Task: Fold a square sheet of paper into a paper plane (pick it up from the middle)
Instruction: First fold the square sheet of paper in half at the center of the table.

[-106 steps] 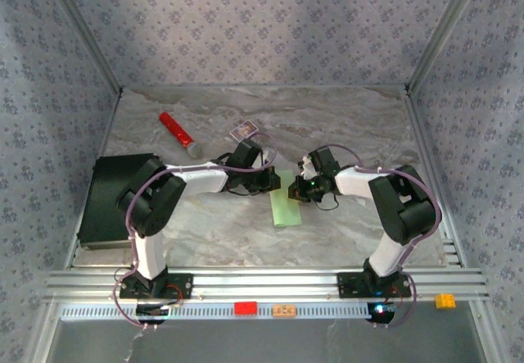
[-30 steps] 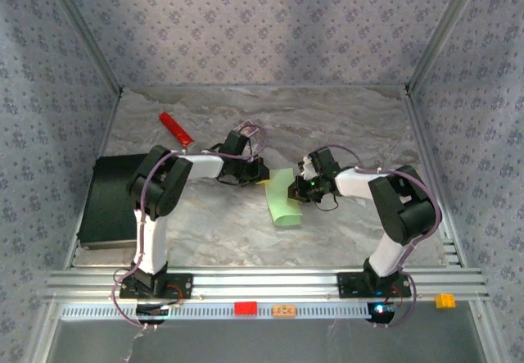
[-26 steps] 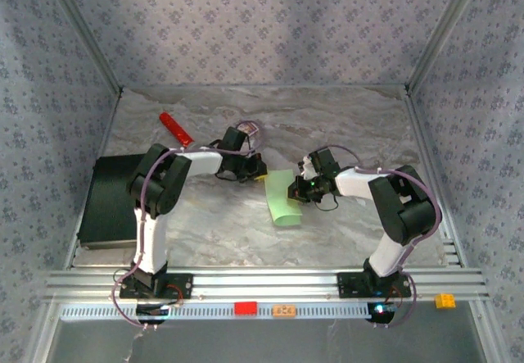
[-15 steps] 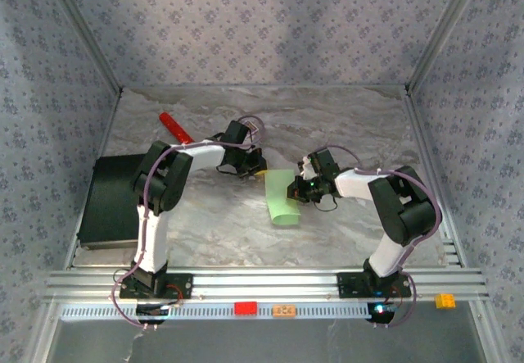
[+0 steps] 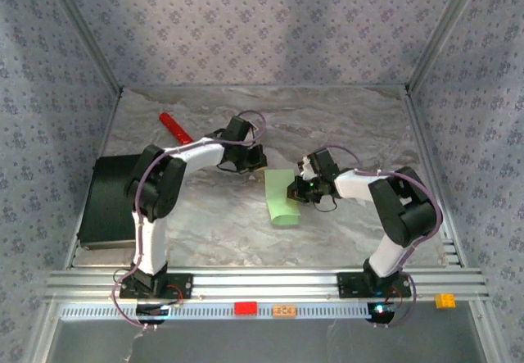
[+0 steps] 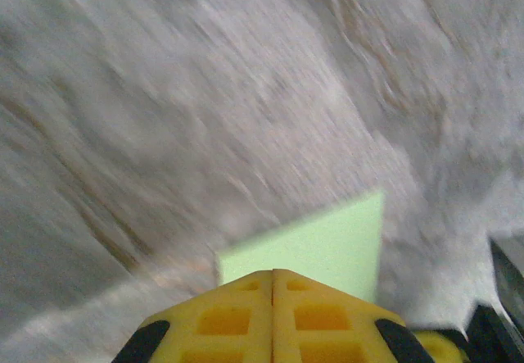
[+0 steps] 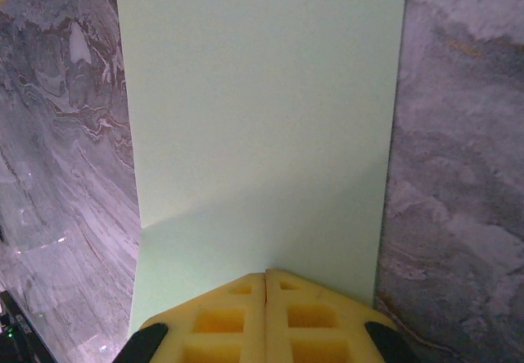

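Note:
The square sheet of paper (image 5: 280, 203), pale green and folded to a narrow rectangle, lies mid-table. My right gripper (image 5: 295, 191) is at its right edge. In the right wrist view the fingers (image 7: 266, 271) are shut, and the sheet (image 7: 262, 93) lies flat under their tips, so they appear to press it down. My left gripper (image 5: 260, 163) hovers at the sheet's far left corner. Its yellow fingers (image 6: 273, 271) are shut. That corner of the sheet (image 6: 327, 244) shows just beyond their tips, and I cannot tell whether they touch it.
A red cylinder (image 5: 174, 128) lies at the back left. A black box (image 5: 106, 203) fills the left edge of the table. Small bricks, one red (image 5: 245, 307) and one orange (image 5: 444, 301), rest on the front rail. Patterned walls close in three sides.
The left gripper has swung back and slightly left, away from the raised left edge it held a second ago. The sheet's near end has sprung up into a curl. The right arm has not moved.

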You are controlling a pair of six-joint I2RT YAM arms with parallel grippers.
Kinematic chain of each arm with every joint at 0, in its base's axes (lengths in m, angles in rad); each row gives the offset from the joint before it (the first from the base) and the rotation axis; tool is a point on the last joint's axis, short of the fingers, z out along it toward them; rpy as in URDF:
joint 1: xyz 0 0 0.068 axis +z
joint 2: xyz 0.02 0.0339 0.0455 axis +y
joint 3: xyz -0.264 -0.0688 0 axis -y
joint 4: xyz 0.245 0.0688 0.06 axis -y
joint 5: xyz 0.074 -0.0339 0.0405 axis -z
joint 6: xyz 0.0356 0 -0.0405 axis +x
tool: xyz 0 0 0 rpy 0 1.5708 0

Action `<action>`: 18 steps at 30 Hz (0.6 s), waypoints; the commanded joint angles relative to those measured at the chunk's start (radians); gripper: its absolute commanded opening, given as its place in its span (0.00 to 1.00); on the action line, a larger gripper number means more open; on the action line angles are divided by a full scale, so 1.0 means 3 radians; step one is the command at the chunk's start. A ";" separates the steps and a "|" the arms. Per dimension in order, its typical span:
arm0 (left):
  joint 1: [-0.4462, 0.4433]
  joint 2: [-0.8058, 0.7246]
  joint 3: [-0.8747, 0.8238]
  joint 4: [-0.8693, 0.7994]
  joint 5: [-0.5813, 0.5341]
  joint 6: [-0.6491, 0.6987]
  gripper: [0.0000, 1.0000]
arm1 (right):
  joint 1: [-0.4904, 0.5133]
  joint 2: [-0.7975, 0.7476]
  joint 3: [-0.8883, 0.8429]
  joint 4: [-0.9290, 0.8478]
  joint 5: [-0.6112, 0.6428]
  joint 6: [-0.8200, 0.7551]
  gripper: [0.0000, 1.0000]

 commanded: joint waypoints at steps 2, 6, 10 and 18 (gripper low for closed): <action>-0.0305 -0.0281 -0.0294 0.0143 0.0283 0.0039 0.06 | 0.0026 0.0099 -0.0171 -0.0500 0.0338 0.0030 0.00; -0.0464 -0.0313 -0.0538 0.0330 0.0395 -0.0073 0.06 | 0.0016 0.0094 -0.0172 -0.0503 0.0343 0.0024 0.00; -0.0488 -0.0313 -0.0748 0.0485 0.0413 -0.0160 0.06 | 0.0017 0.0095 -0.0173 -0.0510 0.0343 0.0019 0.00; -0.0439 -0.0311 -0.0944 0.0647 0.0506 -0.0154 0.07 | 0.0014 0.0108 -0.0184 -0.0503 0.0345 0.0018 0.00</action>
